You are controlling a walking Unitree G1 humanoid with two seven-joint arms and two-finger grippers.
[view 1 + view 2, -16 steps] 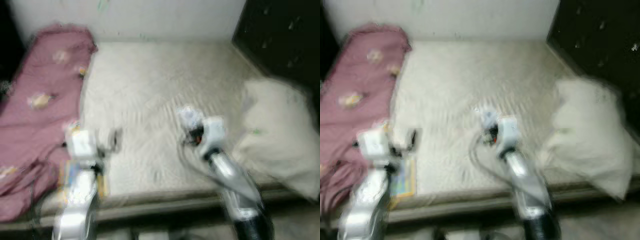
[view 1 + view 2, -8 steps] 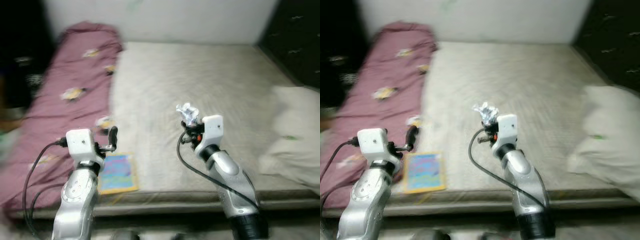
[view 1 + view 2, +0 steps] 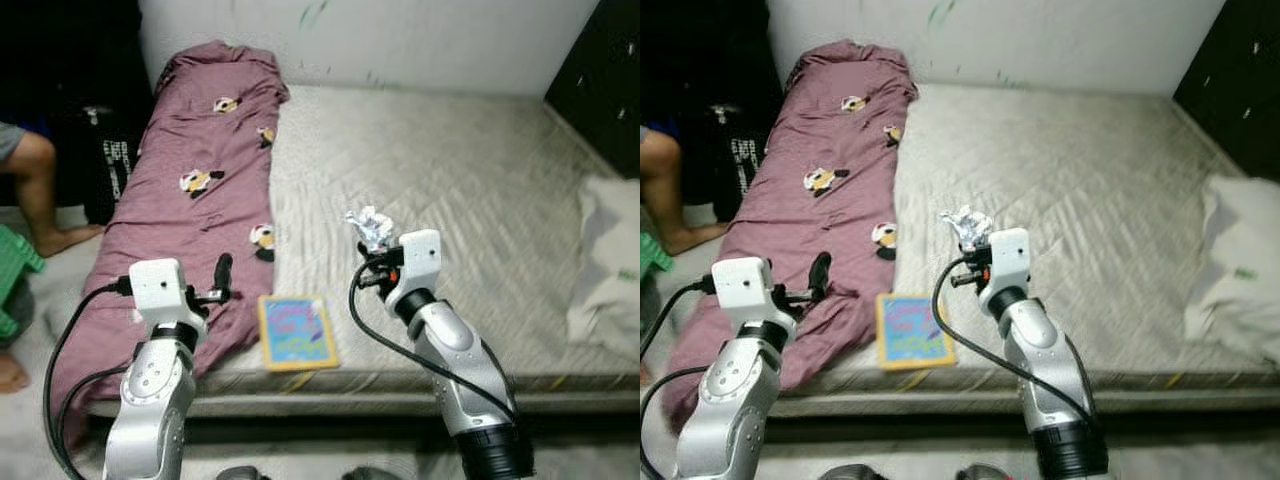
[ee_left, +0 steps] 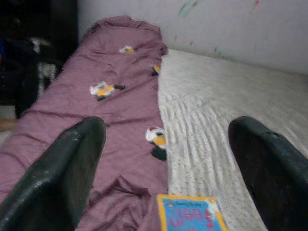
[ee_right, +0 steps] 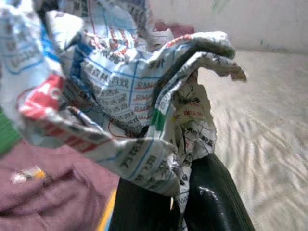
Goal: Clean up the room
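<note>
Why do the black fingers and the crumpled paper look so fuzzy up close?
In the left wrist view, the fingers sit right at the lens, so they blur while the purple blanket behind stays clearer. In the right wrist view, the crumpled paper is mostly readable, but the mattress behind goes soft. Both eye views are sharp.

bare quilted mattress [image 3: 440, 170] pushed against a pale wall [image 3: 400, 40], a person's bare leg [image 3: 35, 190] seen at the far left, green stool [image 3: 12, 285] beside it
</note>
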